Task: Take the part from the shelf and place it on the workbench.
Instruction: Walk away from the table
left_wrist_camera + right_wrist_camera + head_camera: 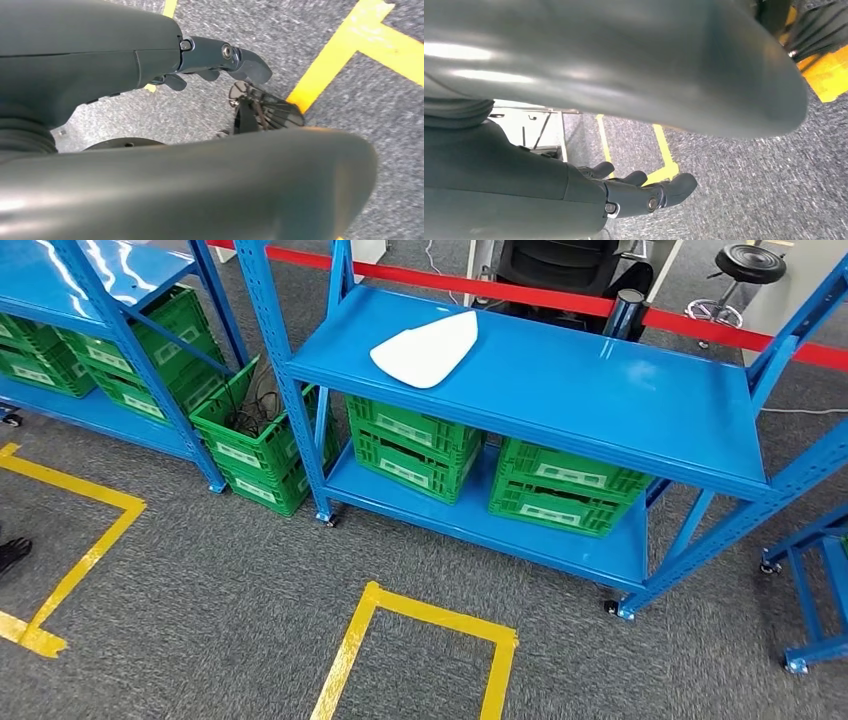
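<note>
On the upper deck of the blue shelf (560,390) lay the white part (427,348), flat, with green crates (415,450) on the level below and a red barrier tape (560,298) behind. Both arms hung down: the left hand (220,62) and right hand (639,192) held nothing, fingers loosely extended and apart, above grey carpet (200,610) marked with yellow tape (425,615).

a blue shelf (560,390) stands on grey carpet floor (200,580). a white part (426,349) lies flat on its upper board, near the back left corner. two stacks of green crates (412,447) sit side by side on its lower board. yellow tape lines (420,625) mark the floor before it.
</note>
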Robot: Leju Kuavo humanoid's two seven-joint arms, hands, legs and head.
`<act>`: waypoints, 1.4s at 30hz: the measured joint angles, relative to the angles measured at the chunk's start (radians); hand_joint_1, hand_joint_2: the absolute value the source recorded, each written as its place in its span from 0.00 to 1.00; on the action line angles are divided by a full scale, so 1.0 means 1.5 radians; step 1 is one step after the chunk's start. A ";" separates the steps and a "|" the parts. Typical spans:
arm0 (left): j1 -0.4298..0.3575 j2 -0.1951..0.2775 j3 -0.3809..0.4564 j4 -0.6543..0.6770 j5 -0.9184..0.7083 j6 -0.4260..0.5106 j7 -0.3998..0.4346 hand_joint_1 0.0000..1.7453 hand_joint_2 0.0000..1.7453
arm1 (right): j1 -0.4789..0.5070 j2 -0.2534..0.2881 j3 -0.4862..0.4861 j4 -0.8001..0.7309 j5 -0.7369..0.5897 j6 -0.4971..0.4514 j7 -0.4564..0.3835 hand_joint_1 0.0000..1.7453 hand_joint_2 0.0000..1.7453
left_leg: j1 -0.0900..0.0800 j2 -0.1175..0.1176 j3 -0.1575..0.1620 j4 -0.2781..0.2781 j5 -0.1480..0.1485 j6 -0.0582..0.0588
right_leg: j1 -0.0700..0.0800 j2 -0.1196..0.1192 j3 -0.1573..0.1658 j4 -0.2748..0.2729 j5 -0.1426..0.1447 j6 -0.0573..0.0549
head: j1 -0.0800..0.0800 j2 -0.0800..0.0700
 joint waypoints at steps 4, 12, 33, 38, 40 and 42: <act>-0.002 -0.002 0.000 -0.001 0.001 0.000 -0.001 0.00 0.00 | -0.002 -0.001 0.000 0.000 -0.003 -0.001 0.001 0.00 0.00 | -0.001 0.000 0.008 -0.004 -0.016 -0.011 | 0.007 0.000 0.049 -0.108 0.045 -0.014 | 0.004 0.000; -0.002 -0.004 0.000 -0.003 0.001 0.001 -0.001 0.00 0.00 | -0.003 -0.003 0.000 0.000 -0.006 0.000 -0.005 0.00 0.00 | 0.001 0.002 -0.081 0.161 -0.080 -0.027 | 0.006 0.000 0.089 -0.139 0.034 -0.036 | -0.014 0.000; -0.001 -0.005 0.000 -0.004 0.005 0.004 0.003 0.00 0.00 | -0.001 -0.003 0.000 0.000 -0.013 0.000 -0.003 0.00 0.00 | -0.002 0.017 0.021 -0.011 -0.013 -0.007 | 0.001 -0.018 0.039 -0.096 0.049 0.000 | 0.005 0.000; -0.004 -0.006 0.000 -0.004 0.005 0.004 0.004 0.00 0.00 | -0.004 -0.002 0.000 0.000 -0.014 -0.001 -0.002 0.00 0.00 | -0.001 0.026 0.033 -0.008 -0.032 -0.025 | 0.004 -0.010 0.065 -0.123 0.043 -0.021 | 0.000 0.000; -0.004 -0.006 0.000 -0.005 0.004 0.005 0.005 0.00 0.00 | -0.003 -0.002 0.000 0.000 -0.017 -0.002 -0.003 0.00 0.00 | 0.001 0.017 0.004 0.051 -0.059 -0.029 | 0.001 -0.005 0.075 -0.130 0.042 -0.028 | -0.006 0.000; -0.003 -0.006 -0.001 -0.005 0.003 0.008 0.007 0.00 0.00 | -0.004 -0.002 0.000 0.000 -0.020 -0.002 -0.004 0.00 0.00 | 0.001 0.011 -0.056 0.144 -0.086 -0.030 | 0.001 0.003 0.080 -0.130 0.037 -0.032 | -0.014 0.000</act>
